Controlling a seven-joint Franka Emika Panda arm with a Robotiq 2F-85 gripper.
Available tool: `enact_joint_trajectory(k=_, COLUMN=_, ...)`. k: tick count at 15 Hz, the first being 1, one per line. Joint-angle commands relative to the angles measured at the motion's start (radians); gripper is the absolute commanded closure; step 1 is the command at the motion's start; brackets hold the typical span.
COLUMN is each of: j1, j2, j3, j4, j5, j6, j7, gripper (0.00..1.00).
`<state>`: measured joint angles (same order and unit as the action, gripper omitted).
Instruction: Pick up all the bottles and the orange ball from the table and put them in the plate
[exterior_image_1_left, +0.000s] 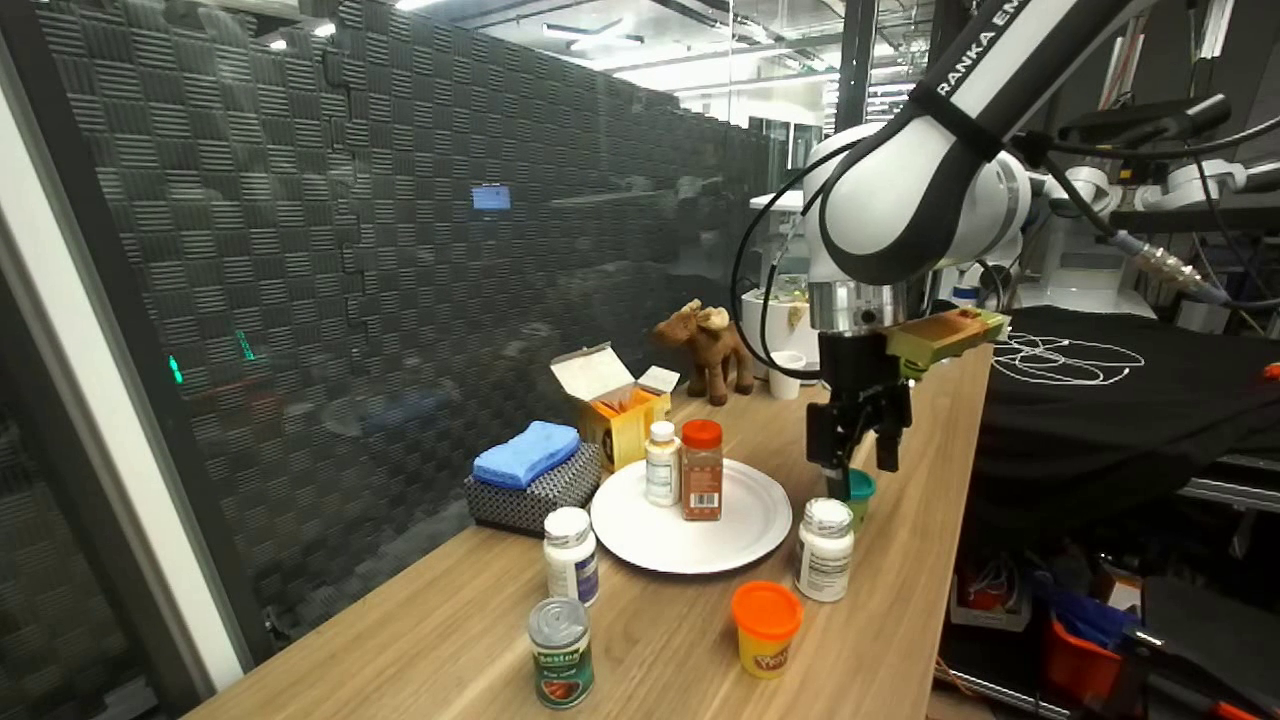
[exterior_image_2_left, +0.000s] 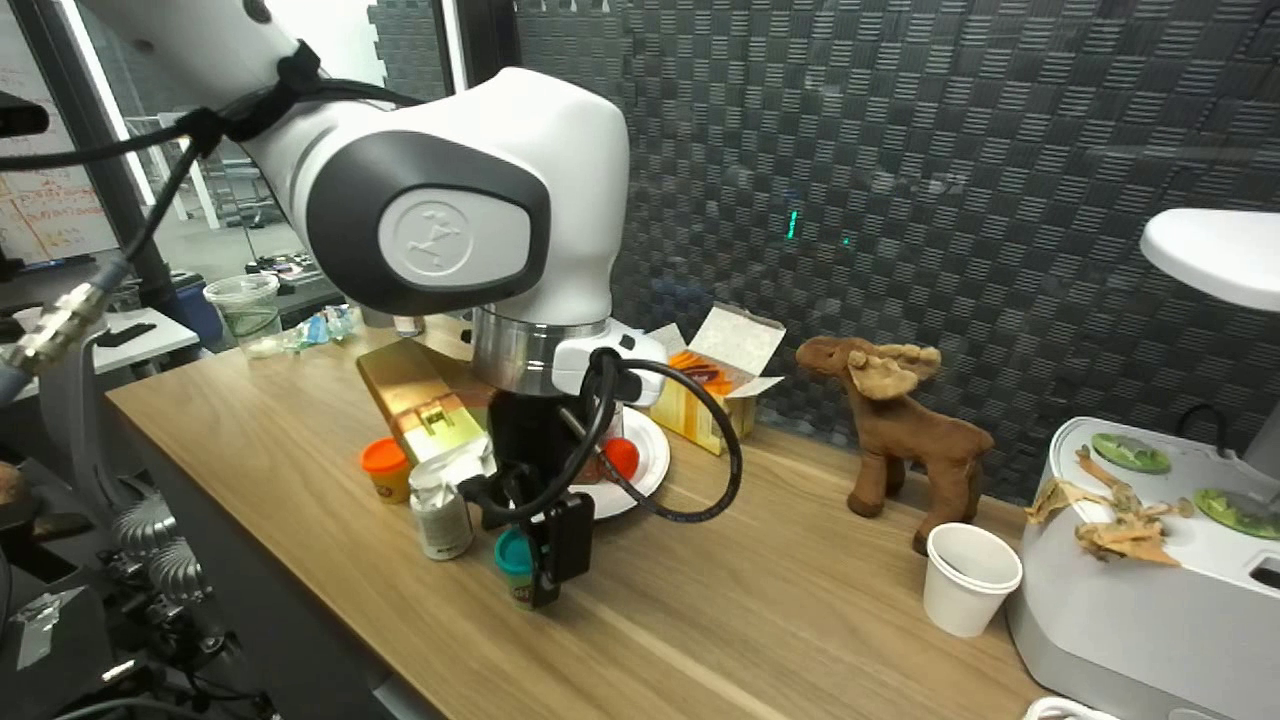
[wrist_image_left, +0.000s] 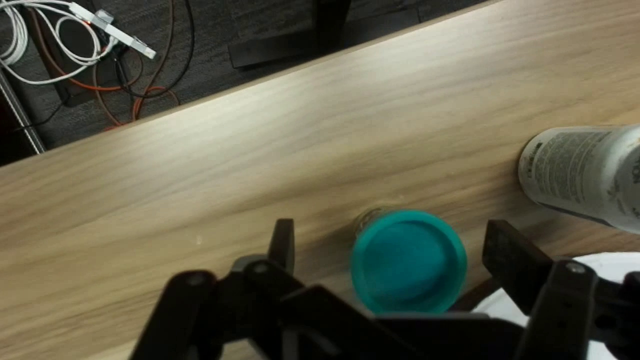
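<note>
Between the end effector's (wrist_image_left: 392, 245) widely parted jaws appears the teal-lidded jar (wrist_image_left: 409, 260), ungripped.

Table (exterior_image_1_left: 440, 640) reads light brown, streaked with darker grain. Plate (exterior_image_1_left: 750, 512) is plain white. Red-capped bottle (exterior_image_1_left: 702, 475) shows a reddish-brown body (barcode black on white). Slim bottle (exterior_image_1_left: 662, 465) is cream, cap white. Purple-labelled bottle (exterior_image_1_left: 571, 558) has a white body. Yellow tub (exterior_image_1_left: 767, 632) carries an orange lid. Second tub (wrist_image_left: 407, 262) has a teal lid. Can (exterior_image_1_left: 560, 655) is silver on top, label mostly green. Folded cloth (exterior_image_1_left: 526, 455) is blue. Wall panelling (exterior_image_1_left: 300, 230) is dark grey, chequered in ridged squares.
</note>
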<state>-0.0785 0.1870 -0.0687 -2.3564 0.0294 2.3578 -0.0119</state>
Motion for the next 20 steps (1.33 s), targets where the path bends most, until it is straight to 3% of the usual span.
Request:
enact_joint_trajectory(k=1, j1=-0.001, j2=0.003, j3=0.007, j4=0.014, j5=0.020, j6=-0.021, j7=-0.012, gripper=0.30)
enact_joint_trajectory(k=2, j1=0.000, j2=0.004, j3=0.008, j4=0.015, j5=0.017, j6=-0.018, j7=-0.012, gripper=0.31)
enact_joint_trajectory(k=7, j1=0.006, j2=0.002, j3=0.015, j4=0.022, j5=0.009, j6=0.005, j7=-0.011, gripper=0.70)
enact_joint_trajectory(k=8, j1=0.007, j2=-0.001, j3=0.015, j4=0.023, j5=0.005, j6=0.010, j7=-0.011, gripper=0.73)
enact_joint_trajectory(k=16, j1=0.024, j2=-0.070, j3=0.019, j4=0.066, j5=-0.039, j6=0.034, j7=-0.013, gripper=0.73)
enact_joint_trajectory(k=20, j1=0.030, j2=-0.027, j3=0.043, j4=0.133, j5=0.003, j6=0.026, j7=-0.070, gripper=0.73)
